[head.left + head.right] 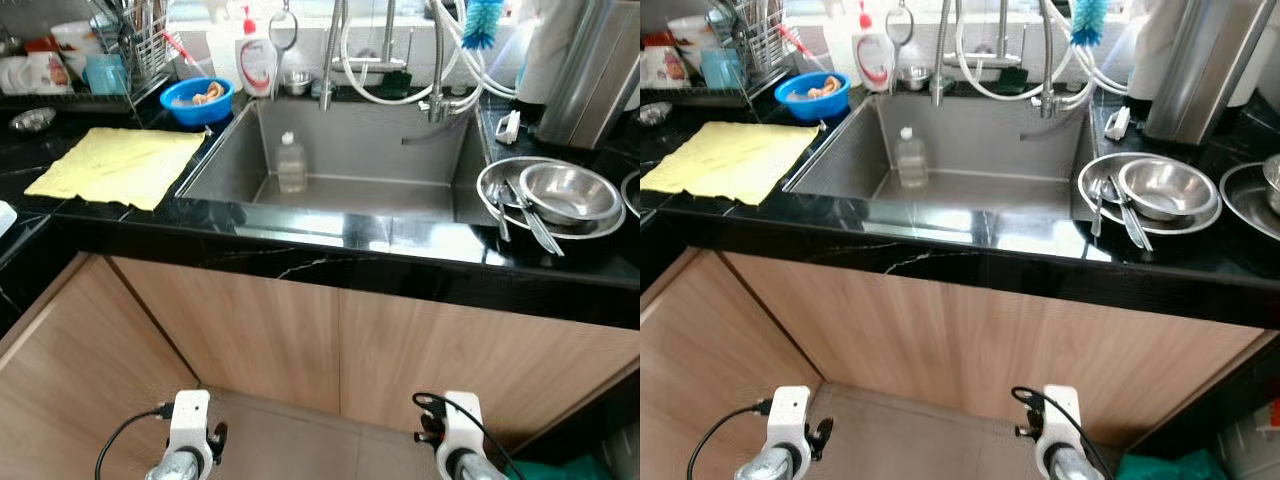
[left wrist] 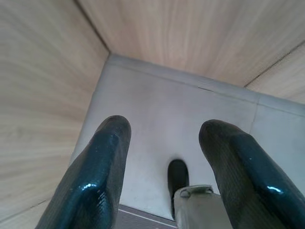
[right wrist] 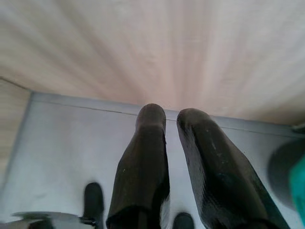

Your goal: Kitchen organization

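Bottle in sink, label unreadable | left pincer spread apart | right pincer nearly closed, empty

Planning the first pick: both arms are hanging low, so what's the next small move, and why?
Probably raise the right end effector toward the steel bowl stacked on the plate right of the sink. Both arms hang idle by the cabinet front, nothing held; the left end effector is open, the right nearly closed. That stack, with utensils across it, is the nearest loose clutter on its side.
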